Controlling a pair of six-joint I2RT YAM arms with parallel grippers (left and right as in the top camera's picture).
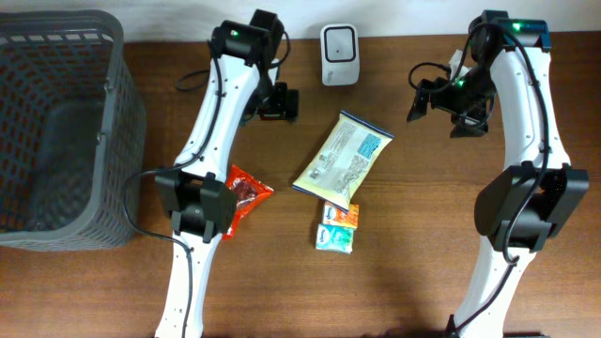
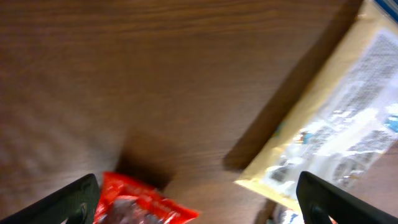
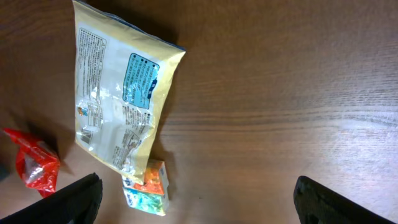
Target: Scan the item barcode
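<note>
A white barcode scanner [image 1: 338, 54] stands at the back middle of the table. In front of it lies a yellow snack bag [image 1: 343, 160], printed back up, resting partly on a small orange-and-green box [image 1: 337, 227]. A red packet [image 1: 246, 197] lies to their left. My left gripper [image 1: 275, 101] hovers open and empty left of the scanner; in its wrist view the gripper [image 2: 199, 208] frames the red packet [image 2: 140, 202] and the bag [image 2: 336, 130]. My right gripper [image 1: 449, 103] is open and empty to the bag's right. Its wrist view shows the bag [image 3: 118, 93], the box [image 3: 148, 186] and the packet [image 3: 34, 162].
A large dark grey mesh basket [image 1: 103, 122] fills the left side of the table. Both arm bases [image 1: 197, 207] [image 1: 531, 202] stand along the front, the left arm's elbow passing over the red packet's edge.
</note>
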